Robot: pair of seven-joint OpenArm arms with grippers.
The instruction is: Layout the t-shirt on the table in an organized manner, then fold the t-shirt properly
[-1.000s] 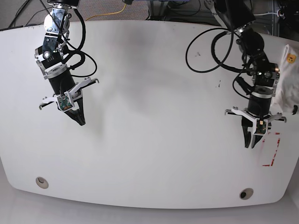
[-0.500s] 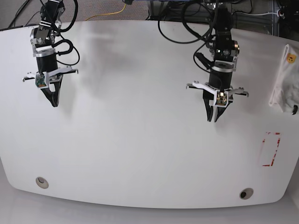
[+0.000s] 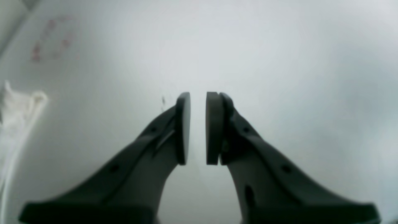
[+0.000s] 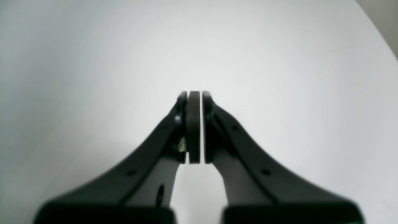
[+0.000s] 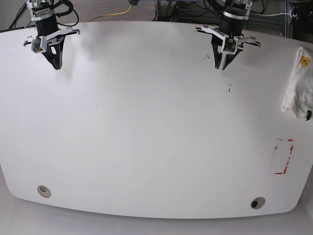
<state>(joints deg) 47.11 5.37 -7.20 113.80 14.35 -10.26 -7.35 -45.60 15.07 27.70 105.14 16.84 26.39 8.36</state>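
Grippers first: the left gripper [image 3: 197, 127], a pair of dark plastic fingers with flat pads, showed a narrow slit of daylight between its pads and gripped nothing; in the base view it [image 5: 224, 62] hung near the far edge of the table. The right gripper [image 4: 195, 127], of the same dark build, had its pads pressed together, also empty, and hung at the opposite far corner [image 5: 55, 61].

Below both lay the large white smooth table [image 5: 146, 127], bare across its middle, with two round grommet holes [image 5: 44, 191] near the front edge, a few small dark specks [image 5: 228, 88] and a red tape rectangle [image 5: 283, 156] toward one side.

The white short-sleeved cloth t-shirt [image 5: 299, 85] sat bunched at the table's side edge, on the left arm's side and well apart from both grippers, with part of it seeming to hang over the rim. A small yellow-orange patch of print showed on it. In the left wrist view it appeared as a crumpled white heap [image 3: 17, 109] at the frame's border.

Handling, as a judgement: the cloth looked light, soft and limp, so it would sag and fold on itself when lifted. A pinch on an exposed edge of the heap would seem best for dragging it inward; which part was hem, collar or shoulder could not be told.
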